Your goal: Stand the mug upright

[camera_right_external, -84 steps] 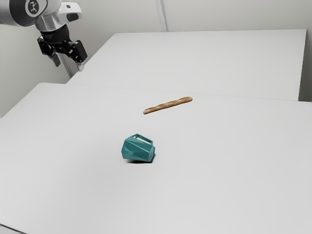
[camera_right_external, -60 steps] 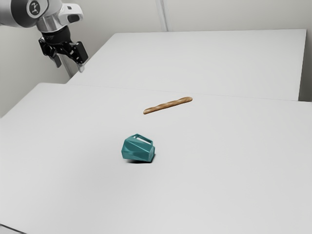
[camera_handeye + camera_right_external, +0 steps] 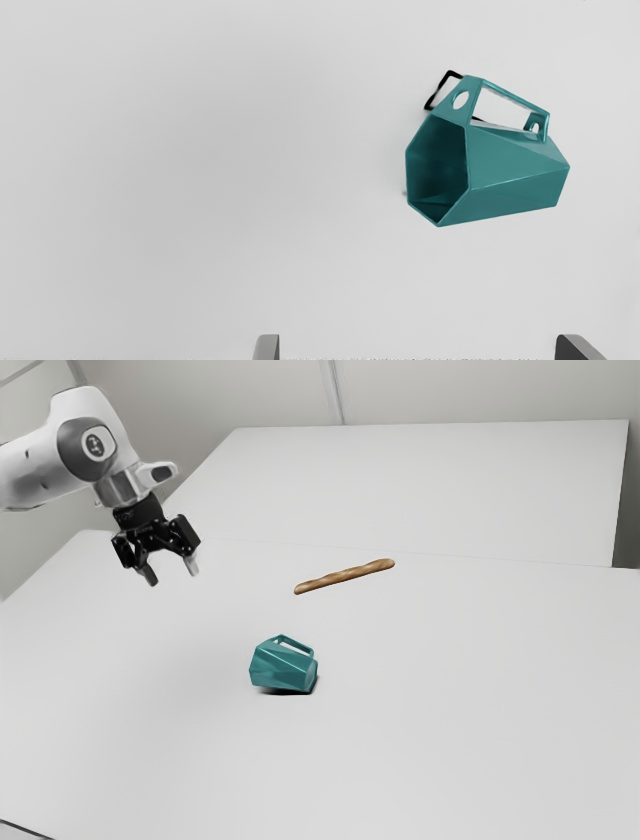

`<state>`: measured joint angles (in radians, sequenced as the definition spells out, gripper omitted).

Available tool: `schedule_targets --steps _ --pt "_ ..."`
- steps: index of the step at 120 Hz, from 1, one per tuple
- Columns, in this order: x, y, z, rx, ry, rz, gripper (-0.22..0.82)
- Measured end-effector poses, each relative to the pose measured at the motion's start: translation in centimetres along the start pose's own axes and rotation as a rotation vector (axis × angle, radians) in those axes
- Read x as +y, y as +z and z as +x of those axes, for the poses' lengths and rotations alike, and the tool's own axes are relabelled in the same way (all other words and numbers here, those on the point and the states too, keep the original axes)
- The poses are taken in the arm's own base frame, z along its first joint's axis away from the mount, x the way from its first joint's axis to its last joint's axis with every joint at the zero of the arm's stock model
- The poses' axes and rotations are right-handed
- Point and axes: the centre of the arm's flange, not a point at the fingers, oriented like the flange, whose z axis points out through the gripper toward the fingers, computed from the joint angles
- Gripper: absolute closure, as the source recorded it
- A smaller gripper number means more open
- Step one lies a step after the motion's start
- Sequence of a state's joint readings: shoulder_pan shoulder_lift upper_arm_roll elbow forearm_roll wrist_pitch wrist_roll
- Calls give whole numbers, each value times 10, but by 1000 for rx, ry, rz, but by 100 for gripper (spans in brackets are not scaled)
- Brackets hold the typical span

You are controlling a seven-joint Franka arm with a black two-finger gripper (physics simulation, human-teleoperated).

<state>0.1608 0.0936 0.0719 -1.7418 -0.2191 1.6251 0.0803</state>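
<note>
Teal mug [image 3: 515, 170]; browns, seemingly banded, on the stick [image 3: 345, 575].

No legible text, small unreadable emblem [image 3: 95, 444] on the arm [image 3: 35, 468]

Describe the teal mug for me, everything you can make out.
The teal mug has a faceted body, slightly shiny like plastic or glazed ceramic, and an angular handle with a hole at each end. It lies on its side on the white table, handle uppermost, base toward the exterior view's right. Its wide, many-sided mouth is open. Nothing but the table touches it.
</note>
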Motion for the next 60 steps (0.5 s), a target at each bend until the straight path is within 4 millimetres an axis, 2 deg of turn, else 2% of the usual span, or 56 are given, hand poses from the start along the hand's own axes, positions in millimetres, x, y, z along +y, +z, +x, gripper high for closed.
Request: schedule_targets --steps 6,12,42,60 --pt "-25 17 2 -31 -59 -70 0" --pt "-36 32 5 -55 -91 -122 0" --pt "-35 107 34 -168 -155 -318 0" --pt "-32 134 47 -192 -186 -399 0"
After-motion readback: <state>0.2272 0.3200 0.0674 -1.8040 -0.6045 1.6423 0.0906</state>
